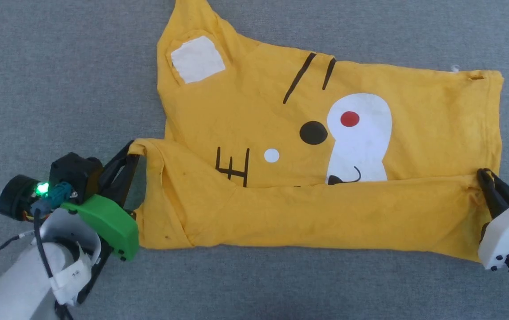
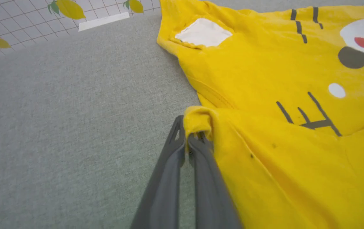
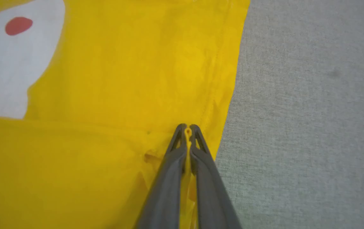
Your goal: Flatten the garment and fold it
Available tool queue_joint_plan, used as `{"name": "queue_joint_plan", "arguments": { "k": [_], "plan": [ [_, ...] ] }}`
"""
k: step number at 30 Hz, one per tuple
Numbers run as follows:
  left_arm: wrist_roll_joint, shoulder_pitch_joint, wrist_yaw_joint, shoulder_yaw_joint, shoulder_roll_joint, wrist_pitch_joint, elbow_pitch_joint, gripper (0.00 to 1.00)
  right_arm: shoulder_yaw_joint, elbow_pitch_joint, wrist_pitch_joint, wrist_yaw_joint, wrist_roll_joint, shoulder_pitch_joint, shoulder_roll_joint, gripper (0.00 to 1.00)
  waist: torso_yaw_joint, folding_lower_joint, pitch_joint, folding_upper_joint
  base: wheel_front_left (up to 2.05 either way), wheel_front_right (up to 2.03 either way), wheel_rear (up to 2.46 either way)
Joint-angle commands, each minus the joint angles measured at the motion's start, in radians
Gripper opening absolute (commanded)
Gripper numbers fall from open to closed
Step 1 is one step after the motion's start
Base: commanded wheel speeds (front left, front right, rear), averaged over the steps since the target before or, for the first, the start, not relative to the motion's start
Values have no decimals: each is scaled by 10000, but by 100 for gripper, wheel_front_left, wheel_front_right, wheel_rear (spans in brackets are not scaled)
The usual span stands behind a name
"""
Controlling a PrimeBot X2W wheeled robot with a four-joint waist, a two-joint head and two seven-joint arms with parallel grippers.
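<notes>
Grey counter [image 1: 58, 66]: left pincer [image 1: 134, 150] at 9 o'clock and right pincer [image 1: 484, 176] at 3 each clamp the shirt [image 1: 254, 102] fold; uneven pull risks skew.

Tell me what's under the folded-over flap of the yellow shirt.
The flap lies on the printed front of the shirt, covering the lower ends of the big white patch and black whisker stripes. Print beneath is hidden. Left claw and right claw pinch its ends.
</notes>
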Motion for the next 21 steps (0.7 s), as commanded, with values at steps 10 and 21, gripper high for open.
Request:
{"name": "queue_joint_plan", "arguments": {
  "k": [10, 21],
  "plan": [
    [-529, -628, -707, -370, -765, -91, 1633, 100, -183, 11, 553, -13, 416, -148, 353, 100, 122, 0, -329, -1, 0, 0, 0],
    [-1109, 534, 51, 620, -1053, -1840, 1463, 100, -1177, -1434, -177, -13, 253, 585, 990, 100, 127, 0, -1594, -1, 0, 0, 0]
  ]
}}
